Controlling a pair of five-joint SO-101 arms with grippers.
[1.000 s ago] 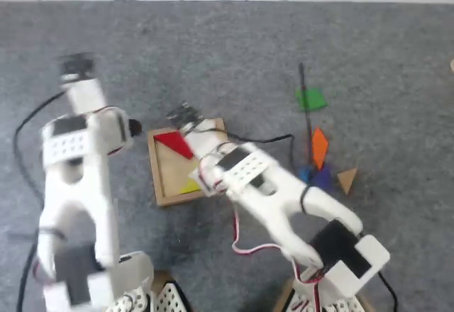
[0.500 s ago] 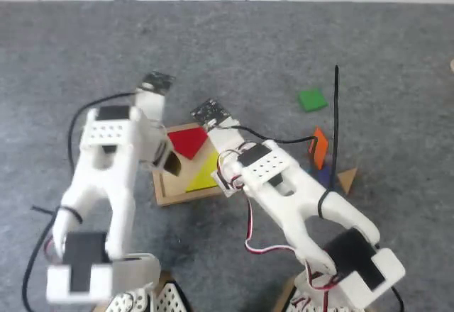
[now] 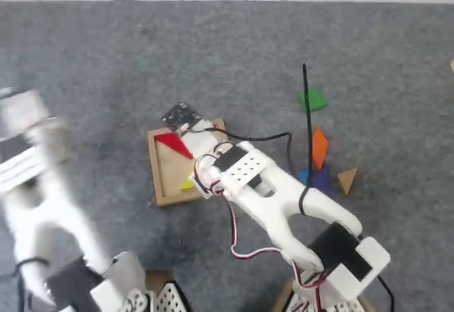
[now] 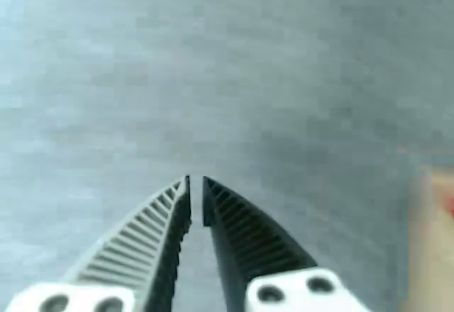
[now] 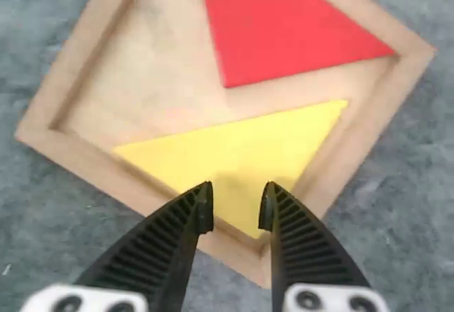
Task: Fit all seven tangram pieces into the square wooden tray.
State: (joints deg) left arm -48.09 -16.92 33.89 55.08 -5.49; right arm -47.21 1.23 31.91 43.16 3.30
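The square wooden tray (image 3: 159,184) lies mid-table on grey carpet. In it lie a red triangle (image 3: 174,143) and a yellow triangle (image 3: 188,183). In the right wrist view the tray (image 5: 64,149) holds the red triangle (image 5: 284,28) at the top and the yellow triangle (image 5: 241,149) below it. My right gripper (image 5: 235,191) hangs open just above the yellow piece's near edge, holding nothing. My left gripper (image 4: 195,184) is shut and empty over bare carpet, with the tray's edge (image 4: 434,241) off to one side. The left arm (image 3: 28,163) stands far left of the tray.
Loose pieces lie right of the tray: a green square (image 3: 311,100), an orange piece (image 3: 320,147), a blue piece, a purple piece (image 3: 317,178) and a tan triangle (image 3: 347,179). A black cable (image 3: 306,113) rises from the right arm (image 3: 269,191) near them.
The left arm, beside the tray half a second ago, has swung away to the far left. The right arm shifted back left over the tray, covering more of the yellow triangle.
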